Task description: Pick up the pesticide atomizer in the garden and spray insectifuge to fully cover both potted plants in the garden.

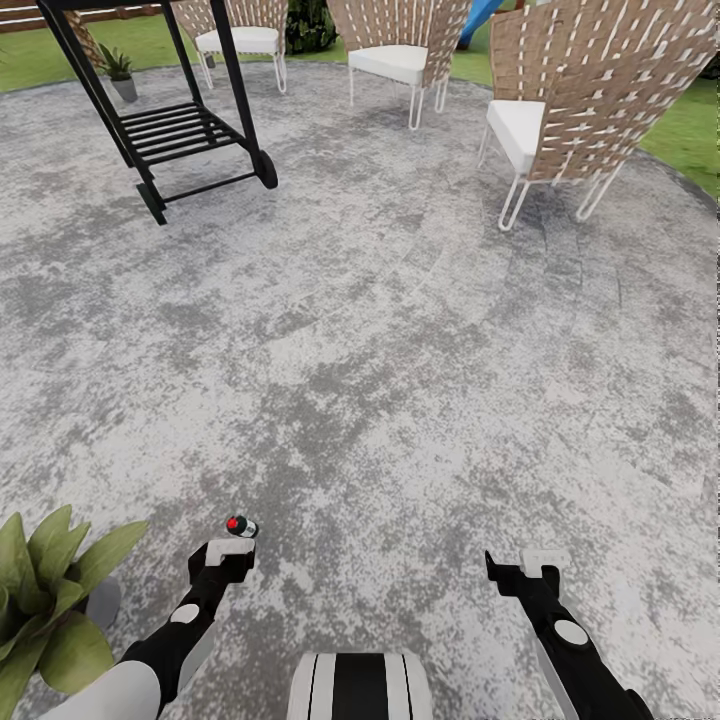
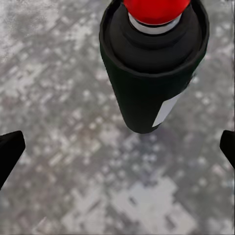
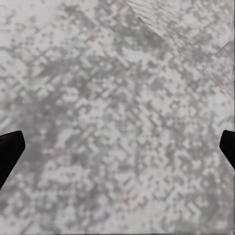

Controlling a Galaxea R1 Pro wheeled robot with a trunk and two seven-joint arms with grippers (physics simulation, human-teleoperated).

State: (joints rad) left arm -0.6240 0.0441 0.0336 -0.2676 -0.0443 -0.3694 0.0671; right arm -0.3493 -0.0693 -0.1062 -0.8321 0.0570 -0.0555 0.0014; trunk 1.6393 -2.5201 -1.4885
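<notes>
Stone patio [image 1: 400,330], mottled grey, fills most of the head view, with green lawn [image 1: 690,130] showing along the upper right edge. The pesticide atomizer [image 1: 241,526] stands on the stone at the lower left of the frame, just ahead of the left gripper [image 1: 230,556] (a dark bottle with a red top and a pale label patch). In the left wrist view the atomizer [image 2: 147,68] sits between and beyond the two dark fingertips [image 2: 10,152], which are spread wide apart and touch nothing. The right gripper [image 1: 527,566] hangs over bare stone at the lower right of the head view; its fingertips [image 3: 10,152] in the right wrist view are likewise spread, with only paving between them.

One potted plant [image 1: 45,600], a rosette of broad pointed leaves, sits at the lower left corner, near the left arm. A second, smaller potted plant [image 1: 120,72] stands at the upper left, behind a black wheeled cart [image 1: 175,130]. Three wicker chairs [image 1: 570,100] with white cushions line the top of the frame.
</notes>
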